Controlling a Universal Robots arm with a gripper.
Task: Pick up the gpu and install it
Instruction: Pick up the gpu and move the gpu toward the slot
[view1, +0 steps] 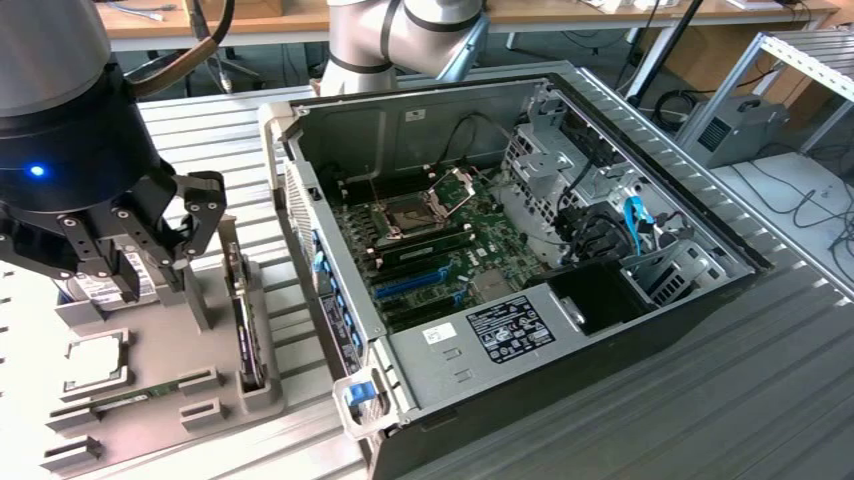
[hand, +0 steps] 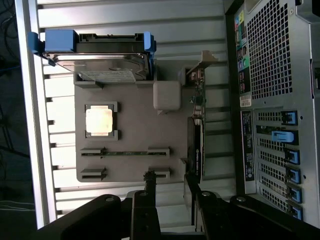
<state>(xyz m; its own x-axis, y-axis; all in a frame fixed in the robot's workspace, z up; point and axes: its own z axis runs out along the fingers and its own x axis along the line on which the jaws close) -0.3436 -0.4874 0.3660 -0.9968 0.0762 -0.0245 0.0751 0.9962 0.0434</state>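
Jaws stand partly open, gripping nothing, at the exterior view's left above a grey moulded parts tray (view1: 160, 350). Just right of them, the thin black gpu card (view1: 247, 335) stands on edge in the tray's slot nearest an open silver-and-black computer case (view1: 400, 135), which lies on the slatted metal worktop (view1: 774, 400).

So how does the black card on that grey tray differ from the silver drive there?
The card is black and thin, the drive silver and thicker. The card ends in a metal bracket; the drive sits in a blue frame and carries a white label. Both rest on the grey tray.
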